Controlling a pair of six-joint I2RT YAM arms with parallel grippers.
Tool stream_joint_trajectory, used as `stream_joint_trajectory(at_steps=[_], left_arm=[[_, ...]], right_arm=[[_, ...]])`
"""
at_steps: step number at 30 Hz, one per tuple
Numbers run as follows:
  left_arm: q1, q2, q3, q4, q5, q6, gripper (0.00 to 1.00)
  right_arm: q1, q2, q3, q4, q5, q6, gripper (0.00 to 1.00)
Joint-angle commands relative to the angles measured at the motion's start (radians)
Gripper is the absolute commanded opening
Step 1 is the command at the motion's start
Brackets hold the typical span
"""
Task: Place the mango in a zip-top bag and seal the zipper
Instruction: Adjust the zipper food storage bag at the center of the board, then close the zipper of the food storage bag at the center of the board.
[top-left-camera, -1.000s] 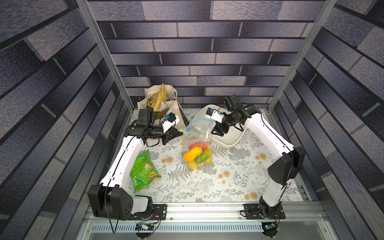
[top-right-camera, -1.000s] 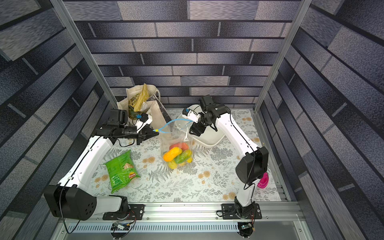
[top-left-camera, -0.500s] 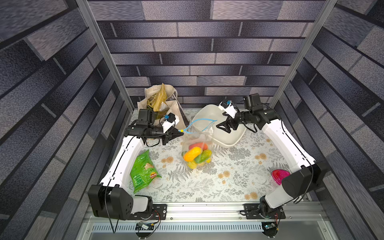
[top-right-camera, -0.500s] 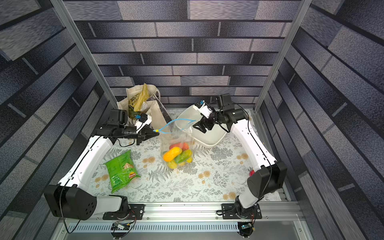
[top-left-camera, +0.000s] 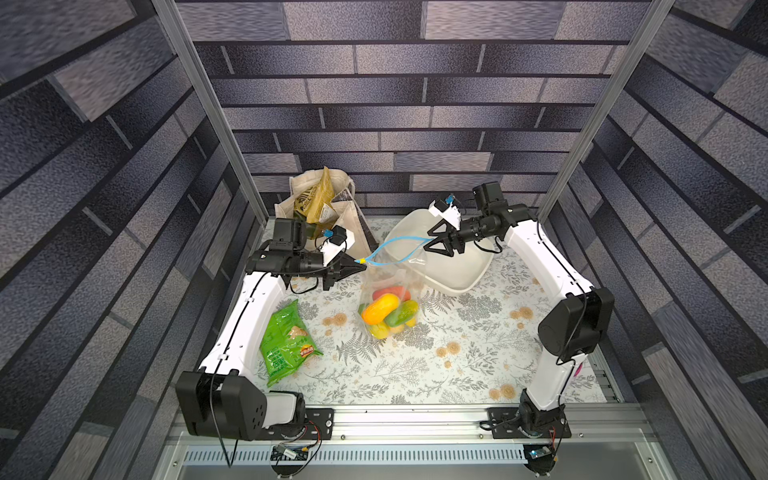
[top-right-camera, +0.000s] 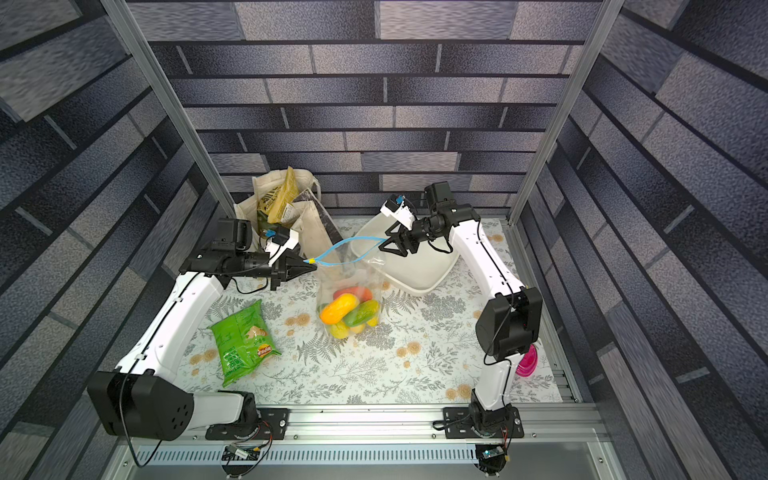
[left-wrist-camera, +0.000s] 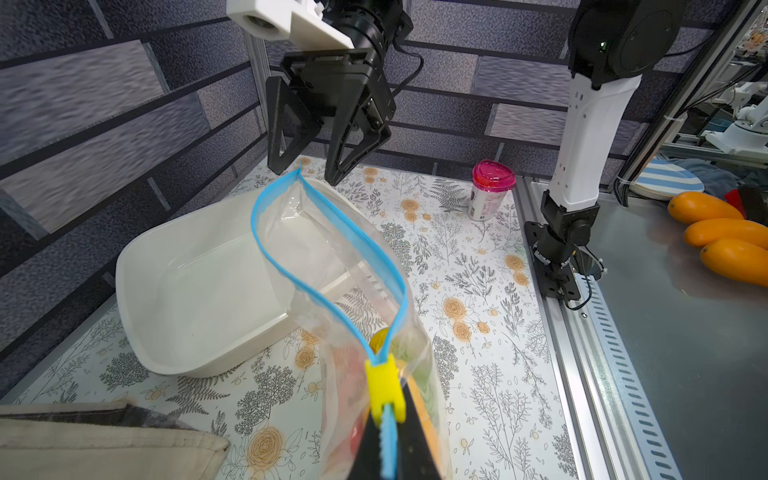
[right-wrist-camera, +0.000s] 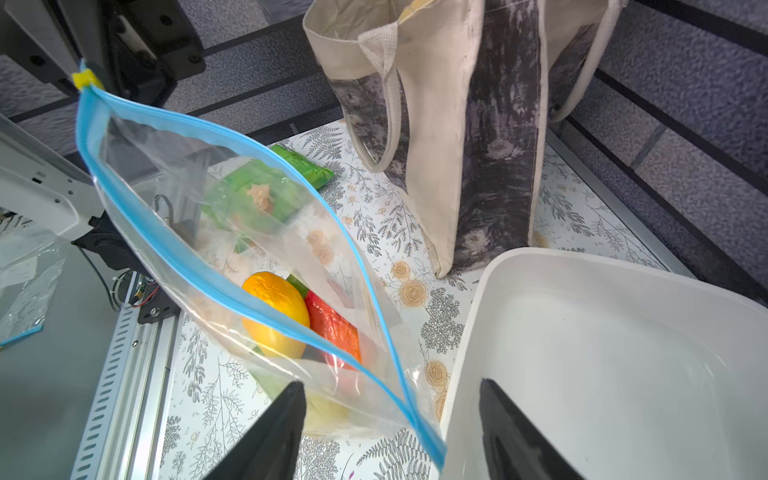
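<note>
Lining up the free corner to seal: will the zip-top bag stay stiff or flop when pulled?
Likely floppy: the zip-top bag hangs crumpled from the left gripper. Probably bottom-heavy, since the mango sits low among other fruit. The zipper bows open, so it may twist.

The zip-top bag (top-left-camera: 392, 286) stands mid-tabletop (top-left-camera: 415, 370) with the mango (top-left-camera: 377, 310) inside it, the tub (top-left-camera: 461, 272) just behind it to the right, the tote (top-left-camera: 352, 216) at the back left, the crisp packet (top-left-camera: 286, 343) lying front left, and a cup (left-wrist-camera: 491, 195) near the right edge.
</note>
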Motion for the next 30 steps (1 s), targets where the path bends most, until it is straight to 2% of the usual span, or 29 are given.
stream_joint_trajectory(at_steps=[1,3,9,13,16,19,24,30], left_arm=[[0.007,-0.015,0.014,-0.026,0.064,0.038,0.00],[0.010,-0.018,0.015,-0.024,0.078,0.040,0.00],[0.018,-0.007,0.026,-0.025,0.075,0.032,0.00],[0.023,0.006,0.028,-0.020,0.066,0.019,0.00],[0.028,0.008,0.025,-0.018,0.072,0.023,0.00],[0.029,0.008,0.024,-0.019,0.073,0.024,0.00],[0.034,0.007,0.023,-0.017,0.061,0.014,0.00],[0.048,0.001,-0.016,0.027,-0.053,-0.044,0.00]], right_arm=[[-0.002,0.025,0.054,-0.061,-0.070,-0.037,0.72],[-0.004,0.047,0.079,-0.075,-0.069,-0.040,0.72],[-0.003,0.088,0.106,-0.128,-0.105,-0.059,0.59],[-0.006,0.082,0.078,-0.125,-0.122,-0.059,0.64],[-0.007,0.086,0.068,-0.092,-0.116,-0.052,0.45],[-0.008,0.096,0.075,-0.094,-0.139,-0.051,0.30],[-0.020,0.078,0.048,-0.052,-0.106,-0.016,0.00],[-0.081,-0.027,-0.073,0.050,-0.085,0.071,0.00]])
